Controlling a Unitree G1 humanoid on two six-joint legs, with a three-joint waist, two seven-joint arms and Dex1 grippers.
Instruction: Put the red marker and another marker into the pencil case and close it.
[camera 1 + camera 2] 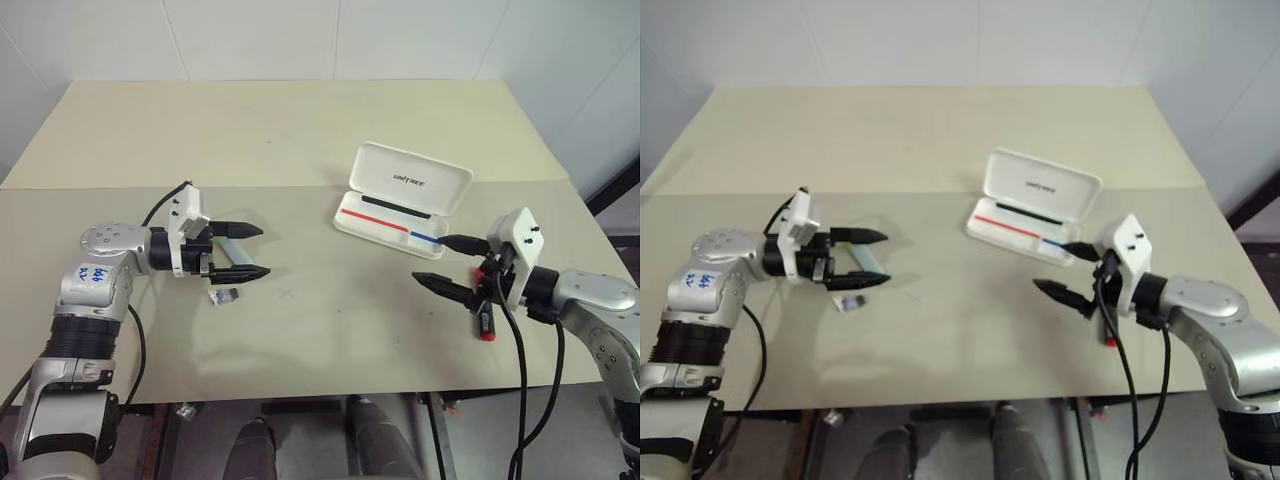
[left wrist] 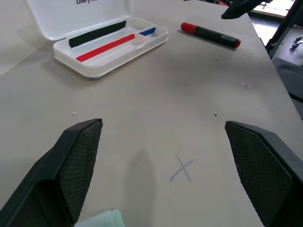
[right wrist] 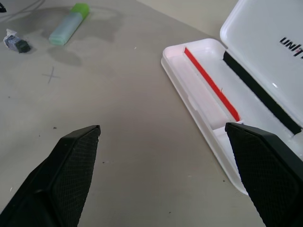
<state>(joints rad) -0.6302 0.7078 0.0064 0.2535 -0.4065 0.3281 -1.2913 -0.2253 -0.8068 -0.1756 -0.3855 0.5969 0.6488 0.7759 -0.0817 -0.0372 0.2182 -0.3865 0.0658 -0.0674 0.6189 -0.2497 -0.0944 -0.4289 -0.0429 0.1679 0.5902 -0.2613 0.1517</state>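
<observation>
Beige and matte, the counter [image 1: 300, 330] runs back to a white wall, with a seam crossing it partway. Nearest its front edge on the right, the red marker [image 2: 210, 34] lies flat on the surface; from the head views the right gripper [image 1: 447, 264] and its cable cover most of it, leaving a red end and part of the dark barrel visible below the wrist. That gripper hangs above the counter with its fingers spread wide, grasping nothing. Toward the left edge, the left gripper [image 1: 246, 251] is likewise released and empty, hovering over the green marker [image 3: 69, 23], which the head views show as a pale sliver between the fingers. Just beside it sits a small crumpled scrap [image 1: 224, 296], too small to identify, and a faint pencilled cross [image 2: 182, 169] marks the middle. Farther back on the right, the pencil case [image 1: 400, 202] stands open, lid tilted up, a red-and-blue line in its tray.
</observation>
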